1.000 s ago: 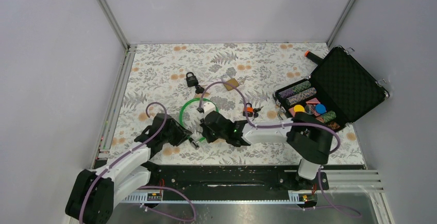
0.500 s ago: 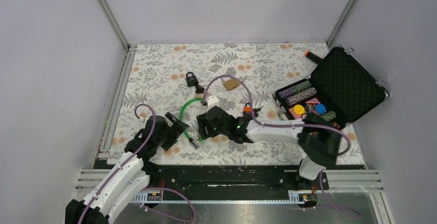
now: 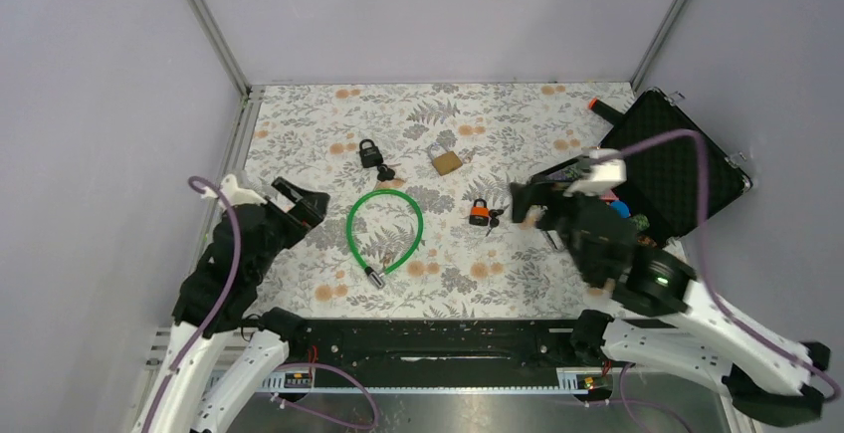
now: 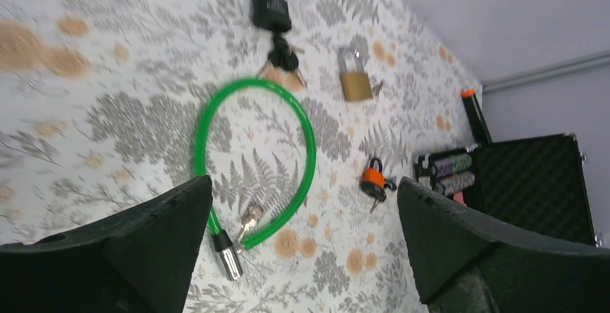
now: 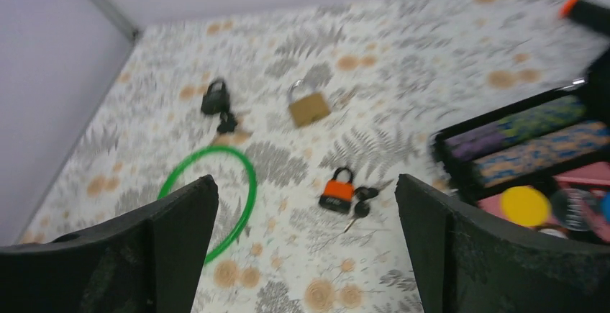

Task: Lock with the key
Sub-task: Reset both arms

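The green cable lock lies in a loop at the middle of the table, its silver lock head at the near end. A silver key lies at that head, inside the loop. My left gripper hangs open and empty above the table, left of the loop. In its wrist view the left gripper frames the cable from above. The right gripper is raised at the right, open and empty. Between the fingers of the right gripper the table and cable show far below.
A black padlock with keys and a brass padlock lie behind the loop. An orange padlock with keys lies to its right. An open black case of chips stands at the right, an orange-capped marker behind it.
Both grippers have opened and pulled back from the cable lock's head, the left arm to the left, the right arm up and to the right. The cable lock stays on the table.
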`<state>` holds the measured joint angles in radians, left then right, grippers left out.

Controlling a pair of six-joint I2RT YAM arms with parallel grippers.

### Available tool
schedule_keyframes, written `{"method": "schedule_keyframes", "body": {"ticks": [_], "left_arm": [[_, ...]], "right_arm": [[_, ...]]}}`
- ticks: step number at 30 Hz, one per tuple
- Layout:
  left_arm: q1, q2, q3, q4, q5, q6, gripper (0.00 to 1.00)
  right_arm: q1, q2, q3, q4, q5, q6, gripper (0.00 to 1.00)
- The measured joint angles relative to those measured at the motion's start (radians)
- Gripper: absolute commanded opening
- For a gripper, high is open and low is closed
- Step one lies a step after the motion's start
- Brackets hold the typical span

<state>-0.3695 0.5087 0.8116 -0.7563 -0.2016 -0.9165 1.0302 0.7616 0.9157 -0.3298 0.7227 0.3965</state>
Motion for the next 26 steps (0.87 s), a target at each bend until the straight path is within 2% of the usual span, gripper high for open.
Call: {"method": "schedule_keyframes", "body": {"ticks": [4, 11, 18, 26], "left_arm": [[0.0, -0.045, 0.1, -0.065, -0.089, 0.101, 0.99], [0.0, -0.147, 0.19, -0.135, -0.18, 0.235, 0.99], [0.0, -0.241, 0.209, -0.164, -0.228, 0.296, 0.99], [0.0, -0.264, 0.209, -0.193, -0.254, 0.304, 0.99]], "right_arm": [[-0.001, -0.196, 0.127, -0.165, 0.141, -0.034, 1.0], [-0.001, -0.451, 0.24, -0.248, 0.297, -0.14, 1.0], [-0.001, -0.498, 0.241, -0.269, 0.388, -0.249, 1.0], [-0.001, -0.502, 0.237, -0.27, 0.413, -0.287, 1.0]]}}
